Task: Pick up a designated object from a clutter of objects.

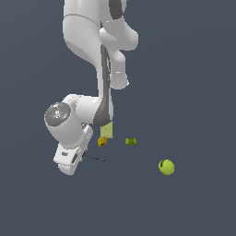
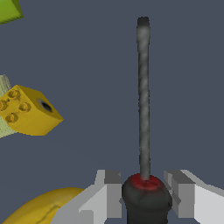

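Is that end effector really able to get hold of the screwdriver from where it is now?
Probably yes. In the wrist view the end effector already straddles the screwdriver handle, a finger on each side with small gaps, nothing between. The banana and yellow block lie off to one side.

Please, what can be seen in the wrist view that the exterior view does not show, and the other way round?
Only the wrist view shows the screwdriver's red-and-black handle sitting between the hand's grey fingers, with small gaps on both sides, and a curved yellow banana beside them. Only the exterior view shows the yellow-green tennis ball, lying apart toward that view's right, and the white arm body. Both show the thin dark metal shaft, the small yellow studded block, the small green block and the pale green flat box.
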